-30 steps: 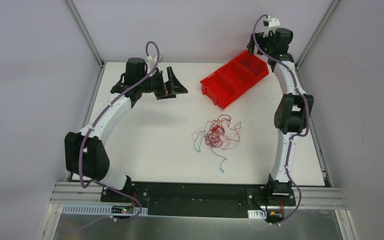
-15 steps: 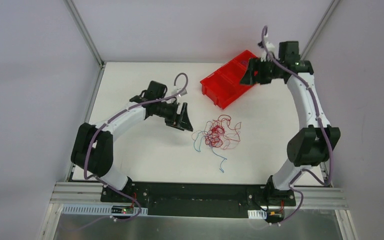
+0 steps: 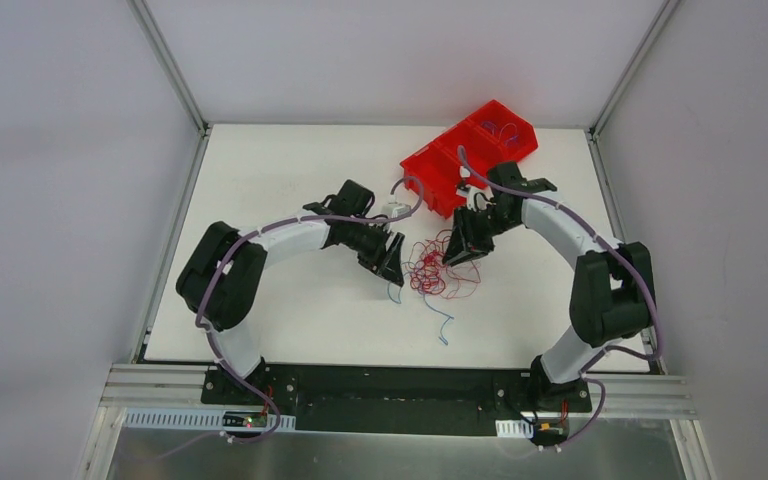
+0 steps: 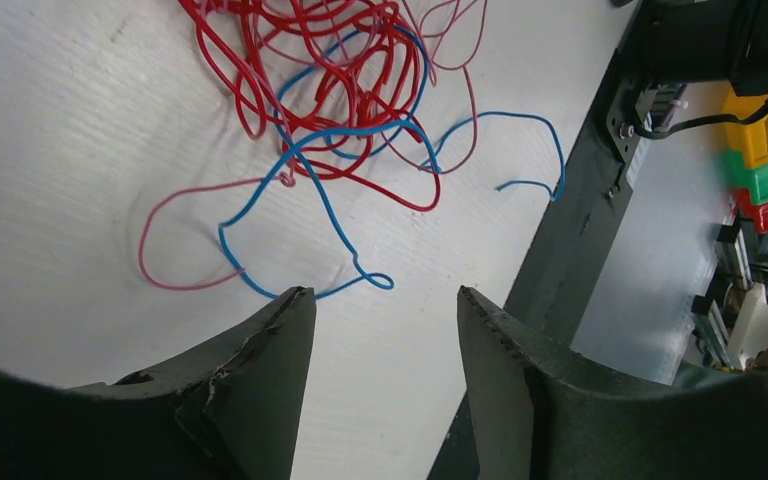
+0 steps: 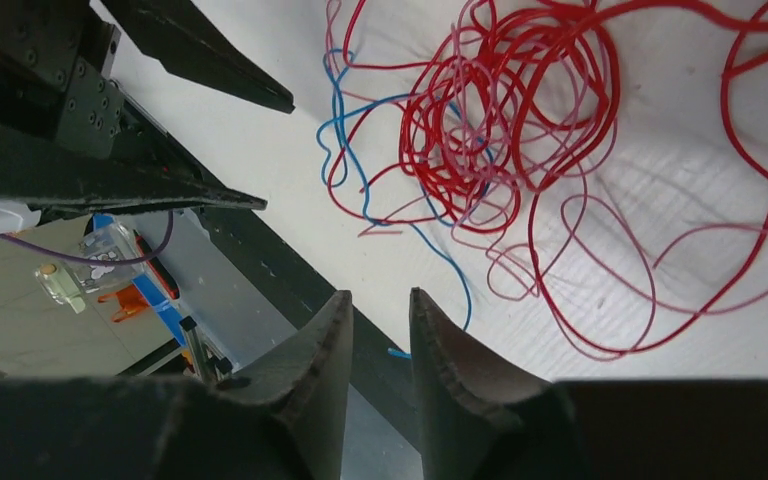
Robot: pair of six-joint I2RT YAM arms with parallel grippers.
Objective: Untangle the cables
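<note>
The cables (image 3: 430, 272) lie in a loose tangle at mid-table: several thin red wires (image 5: 510, 110) looped over each other, with a blue one (image 4: 332, 205) trailing toward the near edge. My left gripper (image 3: 392, 262) sits at the tangle's left side. In the left wrist view it (image 4: 382, 292) is open with nothing between its fingers, and a small blue loop lies just beyond its left fingertip. My right gripper (image 3: 457, 250) is at the tangle's right side. In the right wrist view it (image 5: 379, 292) shows a narrow gap, holding nothing.
A red divided bin (image 3: 470, 155) stands at the back, right of centre, with a few wires in its far compartment (image 3: 505, 130). A black rail (image 3: 400, 385) runs along the table's near edge. My left fingers (image 5: 210, 60) show in the right wrist view.
Both arms have swung in from the back of the table and come down on either side of the tangle. Both pairs of jaws have narrowed, the right more than the left.
</note>
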